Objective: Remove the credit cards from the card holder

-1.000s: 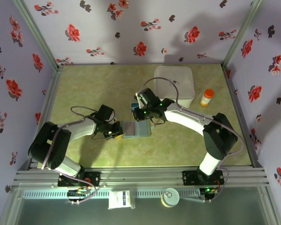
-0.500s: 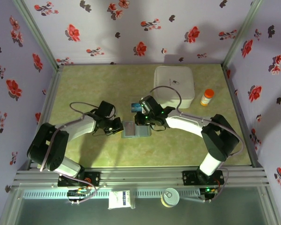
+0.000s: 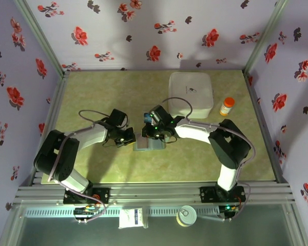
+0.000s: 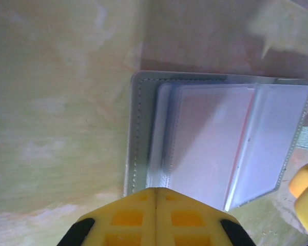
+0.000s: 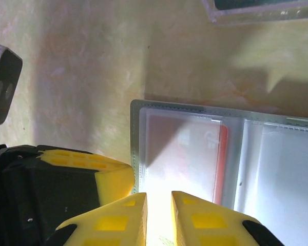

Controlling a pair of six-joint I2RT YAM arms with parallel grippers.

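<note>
The card holder lies open and flat on the green table, between the two arms. In the right wrist view its left panel shows a red credit card behind a clear slot. The same card's red edge shows in the left wrist view. My left gripper is shut, its tips at the wallet's left edge with nothing between them. My right gripper hangs over that left panel, open by a narrow gap. Any blue cards inside the wallet are hidden.
A big white square box stands at the back right, with an orange pill bottle beside it. A clear plastic box with something dark in it lies just behind the wallet. Flowered walls close in the table.
My right gripper has swung left and down from behind the wallet until it is over its left panel. My left gripper has stayed at the wallet's left edge.
</note>
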